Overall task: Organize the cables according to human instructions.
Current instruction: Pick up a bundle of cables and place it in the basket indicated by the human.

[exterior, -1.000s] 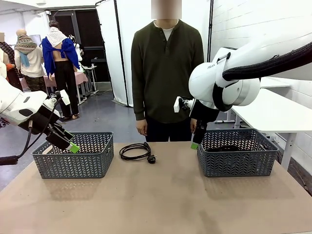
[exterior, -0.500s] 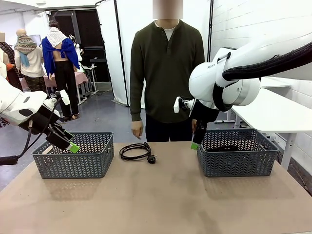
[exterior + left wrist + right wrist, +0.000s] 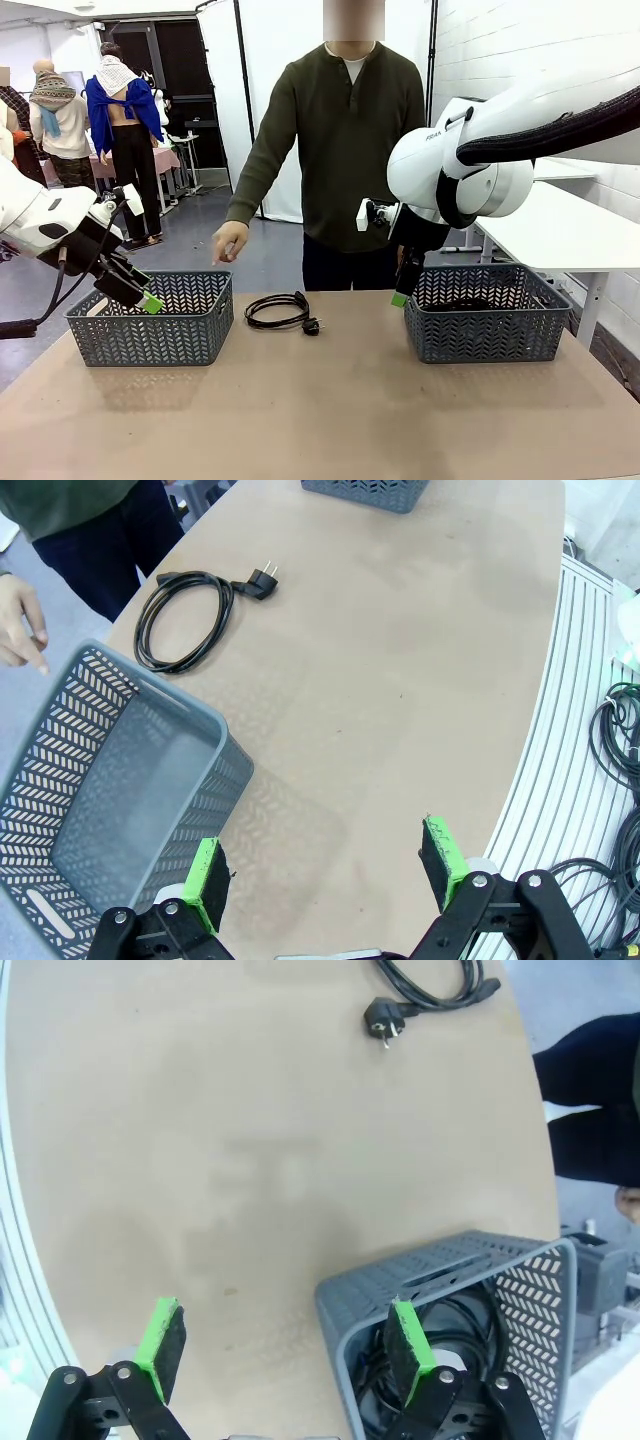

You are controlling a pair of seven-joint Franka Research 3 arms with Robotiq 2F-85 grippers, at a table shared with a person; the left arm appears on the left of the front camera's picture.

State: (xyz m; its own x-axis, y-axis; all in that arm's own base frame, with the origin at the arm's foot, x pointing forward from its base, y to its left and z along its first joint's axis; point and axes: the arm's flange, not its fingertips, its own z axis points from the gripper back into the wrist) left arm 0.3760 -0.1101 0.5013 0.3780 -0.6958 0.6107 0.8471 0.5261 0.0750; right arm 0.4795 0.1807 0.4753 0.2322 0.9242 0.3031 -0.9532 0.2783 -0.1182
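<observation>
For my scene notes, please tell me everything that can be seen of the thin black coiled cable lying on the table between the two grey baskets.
The thin black coiled cable looks like a rubber-coated cord, wound in a few loose, roughly oval loops. It lies flat on the tan table top, towards the far edge. A round two-pin plug sticks out of the coil at one end, and a smaller connector lies at the other. Nothing but the table touches it.

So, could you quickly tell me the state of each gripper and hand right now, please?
Left gripper: open, holding nothing.
Right gripper: open, holding nothing.
Person's hand: empty, finger pointing downward.
</observation>
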